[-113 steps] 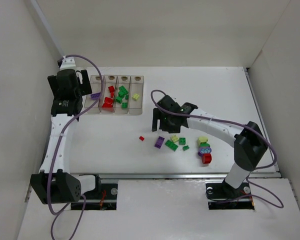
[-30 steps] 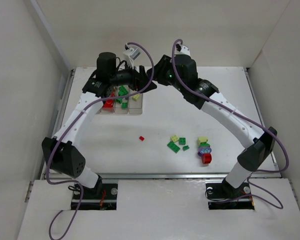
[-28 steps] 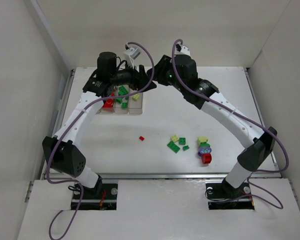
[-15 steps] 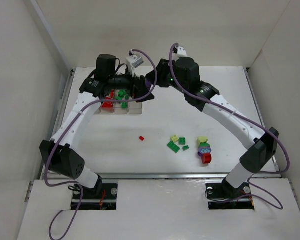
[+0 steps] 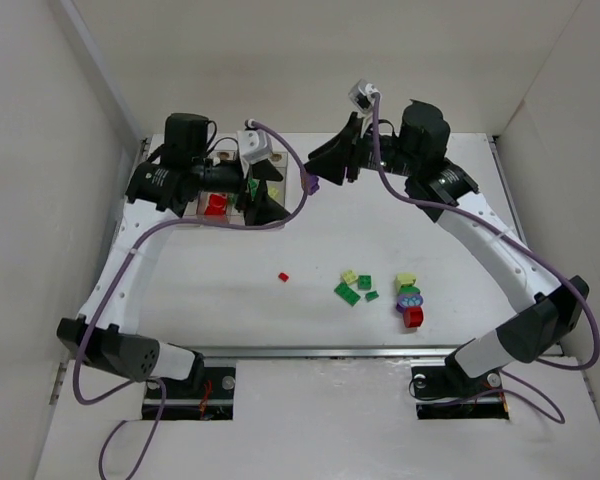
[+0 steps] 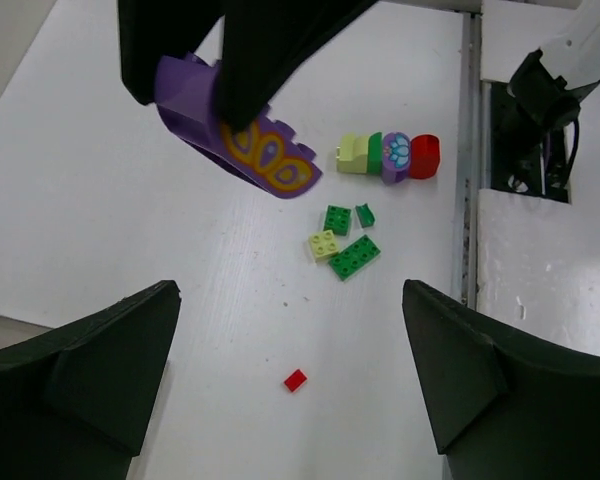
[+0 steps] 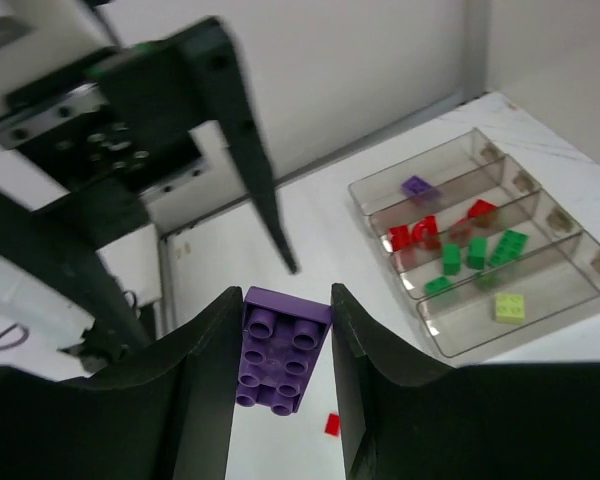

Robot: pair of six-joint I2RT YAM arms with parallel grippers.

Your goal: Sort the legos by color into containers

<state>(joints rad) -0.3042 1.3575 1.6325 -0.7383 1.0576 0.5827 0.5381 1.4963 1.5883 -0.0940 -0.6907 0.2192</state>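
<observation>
**Purple brick gripped in the air; left end effector spread wide**

Your right end effector [image 7: 285,296] is clamped on a purple brick [image 7: 280,352], one finger on each long side, with the studs facing the wrist camera. It holds the brick in the air over the far half of the table [image 5: 230,270], just right of the containers [image 7: 480,245].

Your left end effector [image 6: 290,300] has its fingers well apart with the table and some bricks showing between them. It hovers by the containers near the far left corner and points toward the right one. Its camera catches yellow oval markings on the gripped brick's other face.

The right wrist view shows the row of bins:
- a small purple piece [image 7: 417,186] in the end bin
- red bricks [image 7: 425,232] in the next
- green bricks [image 7: 477,250] in the third
- one pale yellow brick [image 7: 508,307] in the last

From above, the left arm hides most of that row.

Toward the near edge, a tiny red piece [image 5: 283,277] lies alone around the middle. A green and pale yellow cluster [image 5: 352,286] sits to its right. Nearer the right edge is a stack [image 5: 410,300], seemingly yellow, green, purple and red pieces joined, though it is too small to be sure.
</observation>
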